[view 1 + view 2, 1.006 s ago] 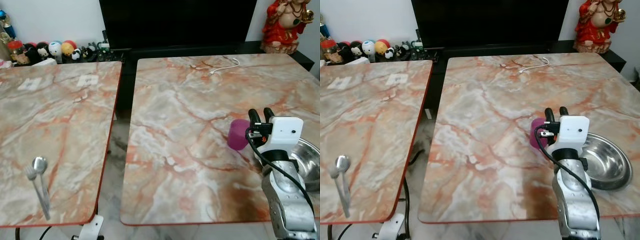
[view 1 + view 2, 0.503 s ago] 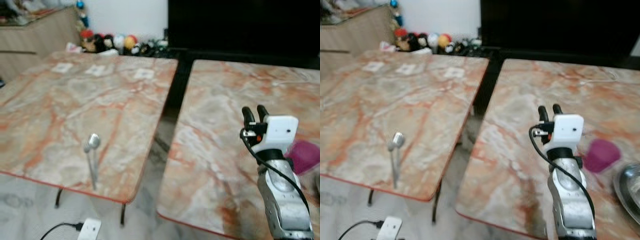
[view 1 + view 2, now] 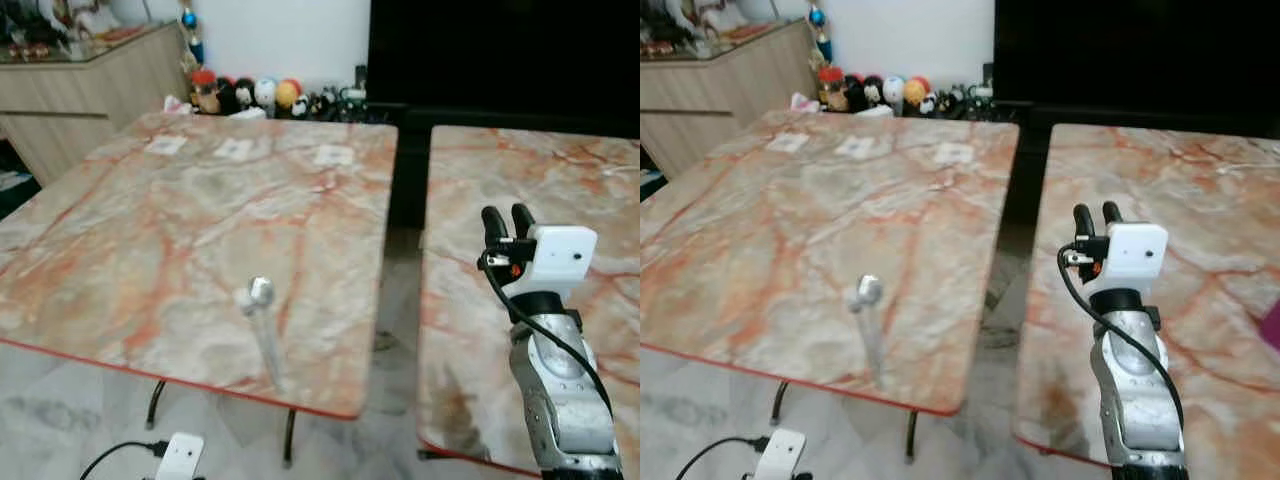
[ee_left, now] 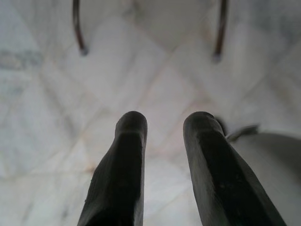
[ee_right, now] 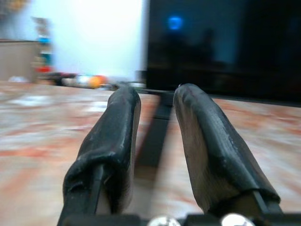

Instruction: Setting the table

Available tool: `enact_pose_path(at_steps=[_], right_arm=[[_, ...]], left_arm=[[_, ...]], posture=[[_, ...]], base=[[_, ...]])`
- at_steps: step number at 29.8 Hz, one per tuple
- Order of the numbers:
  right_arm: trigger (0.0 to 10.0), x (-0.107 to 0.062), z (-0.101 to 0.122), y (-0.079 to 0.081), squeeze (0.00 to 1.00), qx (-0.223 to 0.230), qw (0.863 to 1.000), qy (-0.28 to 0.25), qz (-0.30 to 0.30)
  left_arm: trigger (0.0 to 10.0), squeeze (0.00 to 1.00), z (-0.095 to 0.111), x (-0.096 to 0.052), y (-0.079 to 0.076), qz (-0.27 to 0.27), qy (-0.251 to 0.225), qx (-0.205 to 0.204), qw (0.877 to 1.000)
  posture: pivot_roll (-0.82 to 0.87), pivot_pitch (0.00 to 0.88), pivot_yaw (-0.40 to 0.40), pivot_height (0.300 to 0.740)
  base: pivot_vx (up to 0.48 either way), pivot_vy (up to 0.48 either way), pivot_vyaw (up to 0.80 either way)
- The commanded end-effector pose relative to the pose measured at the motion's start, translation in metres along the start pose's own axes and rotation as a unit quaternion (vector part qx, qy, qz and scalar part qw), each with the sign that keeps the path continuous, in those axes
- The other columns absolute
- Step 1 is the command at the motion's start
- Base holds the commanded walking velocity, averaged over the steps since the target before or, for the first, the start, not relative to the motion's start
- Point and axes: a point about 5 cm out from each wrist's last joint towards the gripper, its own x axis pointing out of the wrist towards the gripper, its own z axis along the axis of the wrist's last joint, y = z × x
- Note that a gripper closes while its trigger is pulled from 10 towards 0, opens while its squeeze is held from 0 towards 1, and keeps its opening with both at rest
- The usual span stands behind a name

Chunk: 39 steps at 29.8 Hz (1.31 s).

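A metal spoon and fork (image 3: 260, 318) lie side by side near the front edge of the left marble table (image 3: 130, 230). My right gripper (image 3: 508, 216) is held up over the near left part of the right marble table (image 3: 580, 180), fingers pointing up and away. It is slightly open and holds nothing; the right wrist view shows its fingers (image 5: 113, 141) apart, with the tabletop beyond. A sliver of the pink cup (image 3: 1273, 325) shows at the far right. My left gripper (image 4: 164, 127) hangs low over the floor, open and empty.
A narrow gap with floor tiles separates the two tables. A black TV (image 3: 500, 50) and a row of small figurines (image 3: 250, 95) stand behind them, and a wooden cabinet (image 3: 80, 80) stands at the back left. The white piece with a cable (image 3: 180, 455) over the floor is part of my left gripper.
The camera has swung to the left, so the whole scene has slid right; the metal bowl has left the view and the cup sits at the edge. My right gripper stays raised and empty.
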Motion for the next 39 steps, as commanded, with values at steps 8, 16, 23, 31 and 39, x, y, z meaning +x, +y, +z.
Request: enact_pose_path(at_steps=[8, 16, 23, 31, 39], right_arm=[[10.0, 0.001, 0.0, 0.0, 0.0, 0.002, 1.0, -0.002, -0.004], [10.0, 0.003, -0.001, 0.003, 0.0, 0.008, 1.0, -0.001, -0.004], [10.0, 0.002, -0.004, 0.006, 0.0, 0.013, 1.0, 0.004, -0.002], [10.0, 0.001, -0.007, 0.007, 0.0, 0.015, 1.0, 0.011, -0.002], [10.0, 0.001, -0.009, 0.008, 0.0, 0.014, 1.0, 0.017, 0.001]], left_arm=[[10.0, 0.0, -0.005, -0.001, 0.0, 0.0, 0.01, -0.004, 1.0], [10.0, 0.0, -0.005, -0.001, -0.001, -0.002, 0.007, 0.003, 1.0], [10.0, 0.0, -0.004, -0.001, -0.004, -0.009, 0.001, -0.003, 1.0], [10.0, 0.0, -0.003, -0.001, -0.005, -0.017, 0.001, 0.012, 1.0], [10.0, 0.0, -0.002, 0.0, -0.009, -0.018, 0.002, 0.009, 1.0]], posture=[[0.0, 0.007, 0.016, 0.74], [0.0, 0.0, 0.016, 0.74], [0.01, 0.0, 0.016, 0.74], [0.01, 0.0, 0.016, 0.74], [0.01, 0.0, 0.012, 0.74]], base=[[0.0, 0.48, 0.0], [0.0, 0.3, 0.0], [0.0, 0.0, 0.0], [0.0, 0.0, 0.0], [0.0, -0.365, 0.0]])
